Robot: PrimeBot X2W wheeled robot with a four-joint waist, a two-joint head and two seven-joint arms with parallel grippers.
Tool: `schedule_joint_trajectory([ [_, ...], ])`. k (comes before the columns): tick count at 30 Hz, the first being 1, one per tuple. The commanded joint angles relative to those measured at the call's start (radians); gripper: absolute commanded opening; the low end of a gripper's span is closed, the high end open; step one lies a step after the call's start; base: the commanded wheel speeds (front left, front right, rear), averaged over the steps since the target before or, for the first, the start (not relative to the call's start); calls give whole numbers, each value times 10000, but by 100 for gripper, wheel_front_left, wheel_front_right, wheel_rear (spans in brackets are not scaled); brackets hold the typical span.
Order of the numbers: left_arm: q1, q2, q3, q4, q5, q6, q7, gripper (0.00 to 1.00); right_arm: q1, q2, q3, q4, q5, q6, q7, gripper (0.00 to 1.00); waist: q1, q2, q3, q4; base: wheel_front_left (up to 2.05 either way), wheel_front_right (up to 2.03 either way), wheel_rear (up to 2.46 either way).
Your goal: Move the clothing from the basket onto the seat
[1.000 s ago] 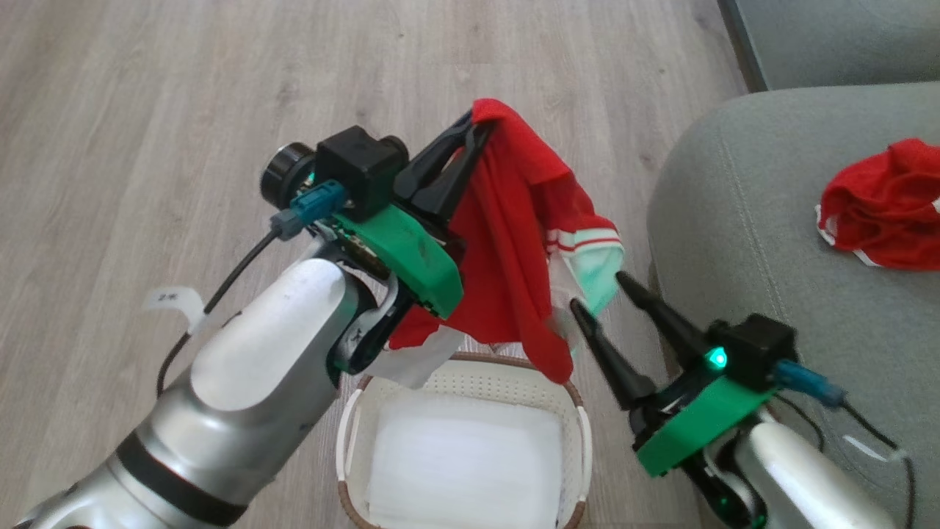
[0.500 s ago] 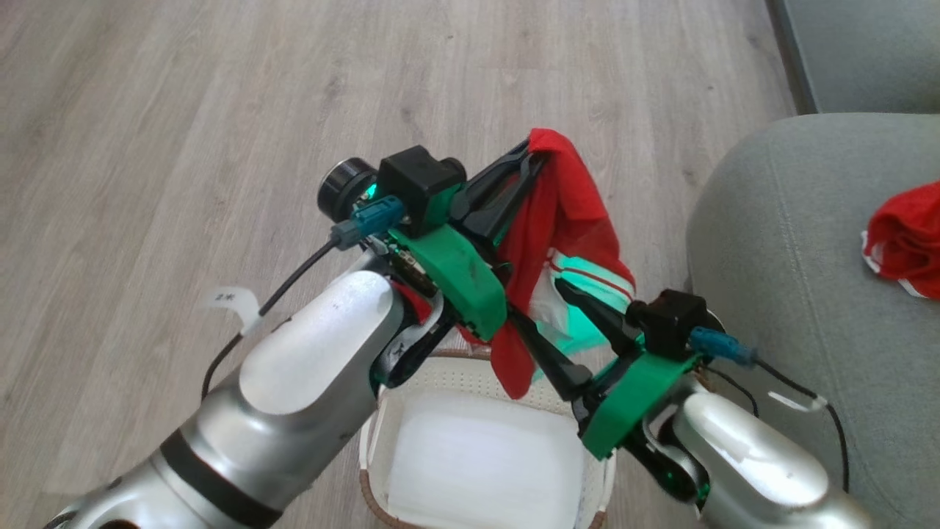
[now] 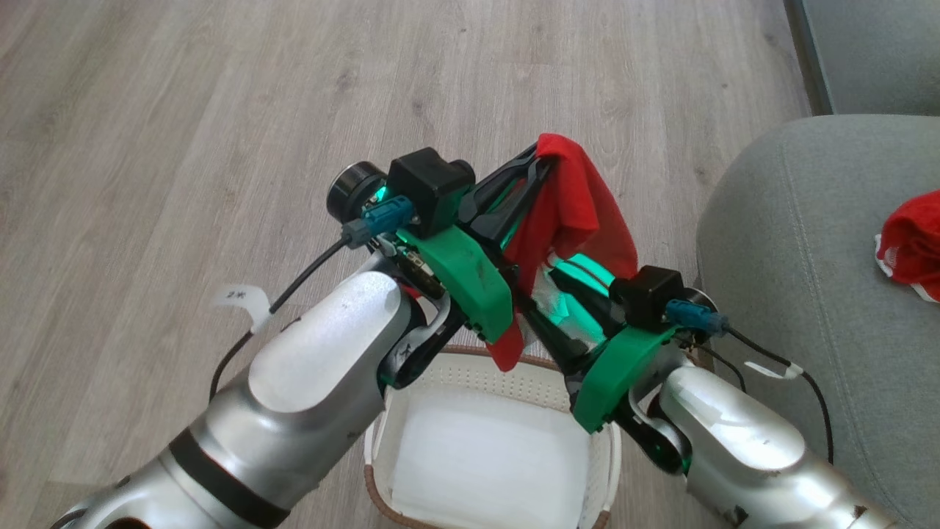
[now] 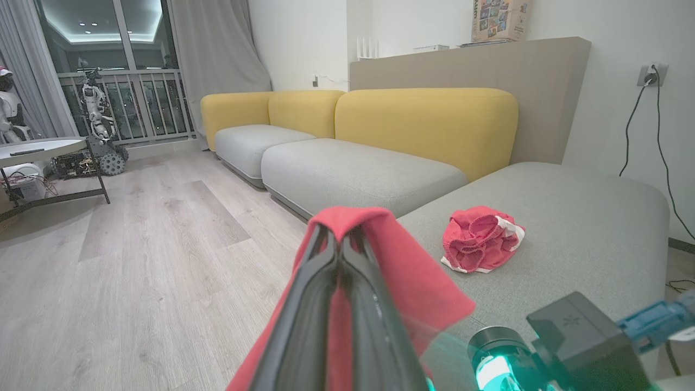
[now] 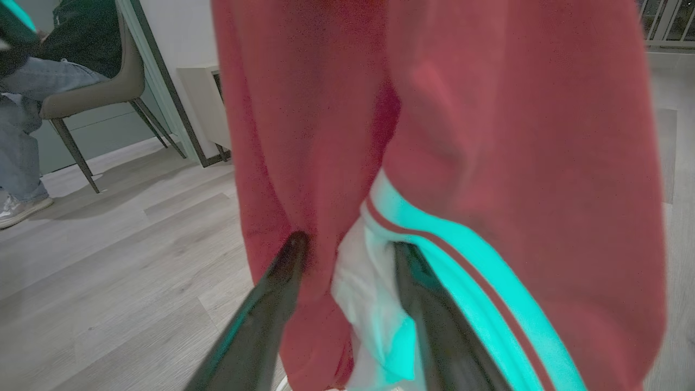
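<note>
Pale wood-plank floor (image 3: 220, 110) spans most of the head view. At right is the seat (image 3: 808, 242) — a big grey-green fabric sofa cushion w/ a rounded corner and stitched seam. On the floor just beside it stands the basket (image 3: 485, 376): oval, cream-white perforated plastic, brown rim, white side handles. A plain white flat sheet (image 3: 485, 463) lies in its bottom. In the air above the basket hangs the clothing (image 3: 580, 206), a thin bright red garment w/ white stripe trim at the hem. A second garment (image 4: 480, 244), red w/ white trim and crumpled, lies on the seat, well apart from the hanging one. The left fingers (image 4: 304, 315) — long, dark — are pressed together at the tips, pinching the top fold of the clothing. The right fingers (image 5: 260, 320) stand wide apart lower down, one each side of the white striped hem, w/ cloth between them but not pinched.
</note>
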Motion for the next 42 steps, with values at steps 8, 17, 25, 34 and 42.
schedule_joint_trajectory([
  [8, -730, 125, 365, -205, -90, 68, -150, 0, -339, 109, -189, -85, 26, -2, -65, 0, 0, -1, -17, -117, 0, 0, 0],
  [17, -371, 368, 383, -91, -208, 181, -247, 0, 313, -273, -1404, -905, -361, -2, -65, 0, 0, -1, -40, -292, 0, 0, 0],
  [25, 144, 592, 287, -249, -236, 400, -302, 0, 1240, -652, -2976, -2093, -950, -2, -65, 0, 0, -1, -55, -528, 0, 0, 0],
  [34, 551, 651, 105, -427, -210, 562, -422, 100, 1748, -1079, -4475, -3107, -1402, -2, -65, 0, 0, -1, -55, -1056, 0, 0, 0],
  [42, 883, 652, -45, -549, -239, 653, -532, 100, 2027, -1577, -5378, -3955, -1639, -2, -65, 0, 0, -1, -25, -1924, 0, 0, 0],
])
